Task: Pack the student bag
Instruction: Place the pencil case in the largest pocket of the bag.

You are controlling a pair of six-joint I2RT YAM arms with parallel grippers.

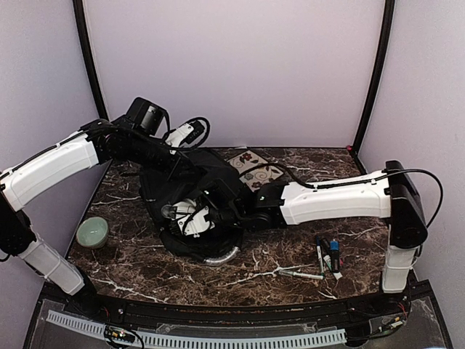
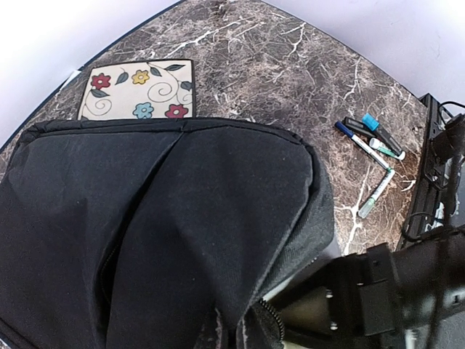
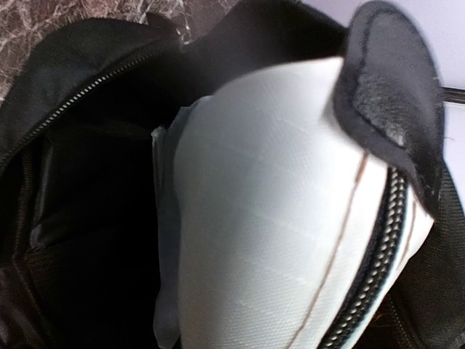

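Note:
The student bag (image 1: 207,189) is a large black fabric backpack lying in the middle of the table, with its grey-white curved handle (image 1: 220,256) at the near side. My left gripper (image 1: 182,156) is at the bag's far upper edge. In the left wrist view the black fabric (image 2: 182,218) rises in folds that meet at the frame's bottom centre, and the fingertips pinch it there. My right gripper (image 1: 195,216) is pushed into the bag's open mouth. The right wrist view shows the dark inside (image 3: 87,218), a white pouch (image 3: 269,218) and its zip (image 3: 378,240), but no fingers.
A flowered pad (image 1: 254,167) lies behind the bag, also in the left wrist view (image 2: 138,91). Several markers (image 1: 328,258) lie at the right front, also in the left wrist view (image 2: 374,145). A pale green bowl (image 1: 92,233) stands at the left front.

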